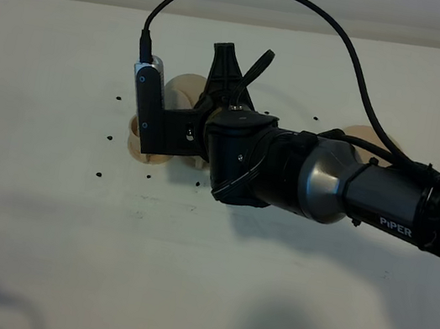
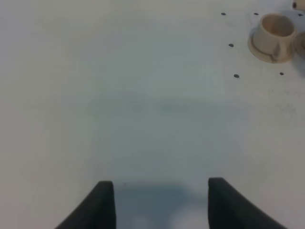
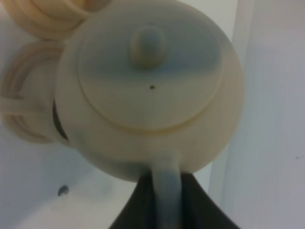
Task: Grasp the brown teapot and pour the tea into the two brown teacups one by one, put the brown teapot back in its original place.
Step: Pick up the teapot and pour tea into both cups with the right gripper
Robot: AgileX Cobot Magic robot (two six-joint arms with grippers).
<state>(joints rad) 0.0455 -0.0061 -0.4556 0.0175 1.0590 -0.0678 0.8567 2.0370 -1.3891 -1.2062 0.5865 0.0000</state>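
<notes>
The brown teapot [image 3: 152,90] fills the right wrist view, lid and knob facing the camera. My right gripper [image 3: 167,195] is shut on its loop handle. Just beside and below the pot lie two teacups: one [image 3: 50,16] on its saucer, the other [image 3: 24,109] partly behind the pot's body. From the high camera the right gripper [image 1: 225,76] reaches across to the left of centre. The teapot [image 1: 184,87] shows as a pale round shape beside it, and a teacup saucer's rim [image 1: 134,141] peeks out under the wrist camera. My left gripper [image 2: 161,202] hangs open over bare table.
The wide flat saucer [image 1: 368,138] lies at the right, partly behind the arm and its black cable. One teacup on its saucer [image 2: 273,32] appears far off in the left wrist view. Small dark marks [image 1: 111,138] dot the white table.
</notes>
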